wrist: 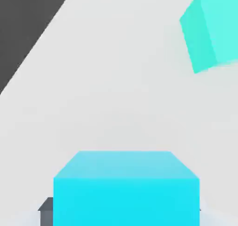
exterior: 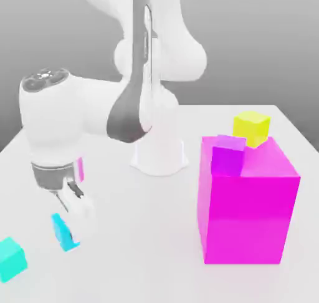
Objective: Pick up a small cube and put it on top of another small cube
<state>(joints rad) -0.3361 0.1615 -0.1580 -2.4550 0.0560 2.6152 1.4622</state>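
The small sky-blue cube (exterior: 62, 231) is low over the white table, near the front at the exterior view's left. My gripper (exterior: 70, 219) reaches down from above and is shut on it. In the hand view the sky-blue cube (wrist: 125, 185) sits close between the jaws, with a dark fingertip (wrist: 46, 210) showing at its side. The other small cube, turquoise (exterior: 11, 259), rests on the table a short way off, toward the exterior view's left and nearer the front edge. It also appears in the hand view as the turquoise cube (wrist: 211, 29), apart from the held one.
A large magenta block (exterior: 246, 205) stands at the exterior view's right, with a purple cube (exterior: 227, 157) on its top. A yellow cube (exterior: 252, 128) sits at its far corner. The arm's white base (exterior: 159, 152) is behind the middle. The table's edge (wrist: 37, 39) runs well away from the turquoise cube.
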